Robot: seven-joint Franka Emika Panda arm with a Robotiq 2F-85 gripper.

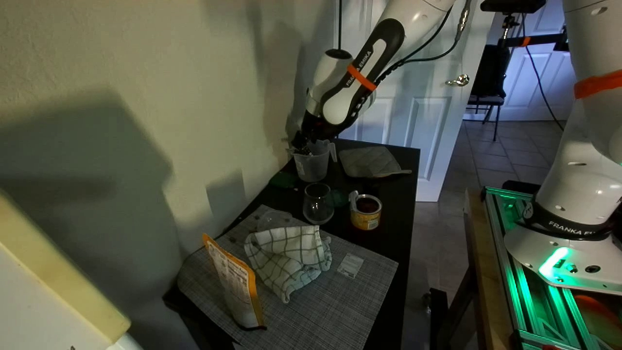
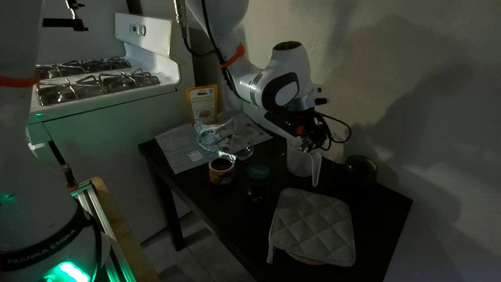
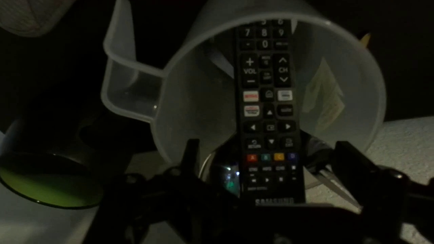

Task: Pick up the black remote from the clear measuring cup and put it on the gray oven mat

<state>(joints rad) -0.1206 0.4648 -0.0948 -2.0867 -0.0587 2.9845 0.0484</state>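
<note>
Gripper (image 3: 269, 149): spread wide, one half on each side of the black Samsung remote (image 3: 268, 101), with gaps, so it holds nothing.
Remote: leans in the clear measuring cup (image 2: 299, 162), name end poking out, which should make it easy to pinch.
Cup handle: sticks out toward the gray quilted oven mat (image 2: 313, 227), so best lift high to miss it.
Oven mat: near the cup, looks roomy enough.
Black table (image 2: 377, 219): its edge runs near the mat, so aim for the middle.
Wall (image 1: 233, 97): near the cup, so less room that way.
</note>
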